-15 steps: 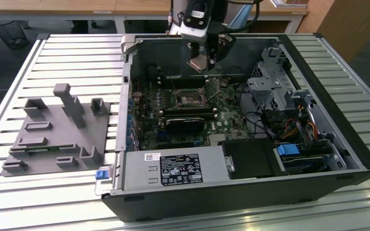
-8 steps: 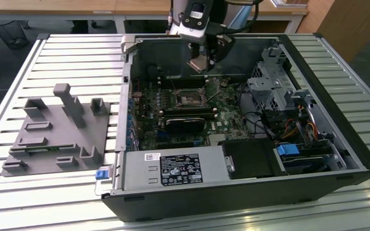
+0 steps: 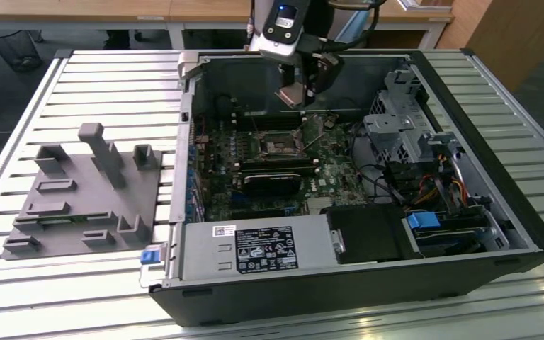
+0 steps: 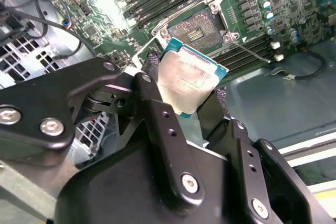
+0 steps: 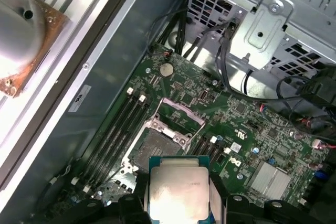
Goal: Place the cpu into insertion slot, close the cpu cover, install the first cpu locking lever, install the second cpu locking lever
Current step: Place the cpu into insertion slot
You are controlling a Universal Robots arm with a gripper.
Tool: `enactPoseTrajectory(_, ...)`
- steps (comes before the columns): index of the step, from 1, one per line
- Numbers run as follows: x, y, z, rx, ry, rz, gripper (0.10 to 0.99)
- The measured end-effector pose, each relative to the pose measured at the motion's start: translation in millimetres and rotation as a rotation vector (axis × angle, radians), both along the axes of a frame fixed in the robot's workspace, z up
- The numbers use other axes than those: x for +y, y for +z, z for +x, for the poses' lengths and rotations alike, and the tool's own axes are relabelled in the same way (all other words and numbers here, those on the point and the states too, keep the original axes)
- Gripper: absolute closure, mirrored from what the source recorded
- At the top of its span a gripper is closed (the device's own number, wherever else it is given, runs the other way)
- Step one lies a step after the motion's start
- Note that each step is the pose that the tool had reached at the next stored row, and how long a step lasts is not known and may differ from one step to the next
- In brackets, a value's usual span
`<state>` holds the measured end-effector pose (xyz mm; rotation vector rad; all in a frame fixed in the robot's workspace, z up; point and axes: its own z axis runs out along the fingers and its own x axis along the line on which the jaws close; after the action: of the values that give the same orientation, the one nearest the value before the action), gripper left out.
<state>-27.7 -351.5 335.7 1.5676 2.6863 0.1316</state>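
The tool [image 5: 178, 205] clasps the cpu [image 5: 177, 184] near the insertion slot [image 5: 154, 148].

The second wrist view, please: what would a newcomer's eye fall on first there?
The thin, square, silvery-grey cpu, clamped by its edges in the black gripper above the green circuit board. Just beyond it sits the small square insertion slot, silvery-rimmed, dark-centred and uncovered.

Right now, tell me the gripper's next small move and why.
Probably ease the cpu down toward the insertion slot: the gripper holds the cpu's edges, clear of the board, and the slot's dark centre lies uncovered just beyond it.
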Motion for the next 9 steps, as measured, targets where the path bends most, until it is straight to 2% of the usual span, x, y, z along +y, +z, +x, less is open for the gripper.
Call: enactPoseTrajectory(9,0.1,-1.9,0.0,0.0002,-0.102,-0.001,0.545)
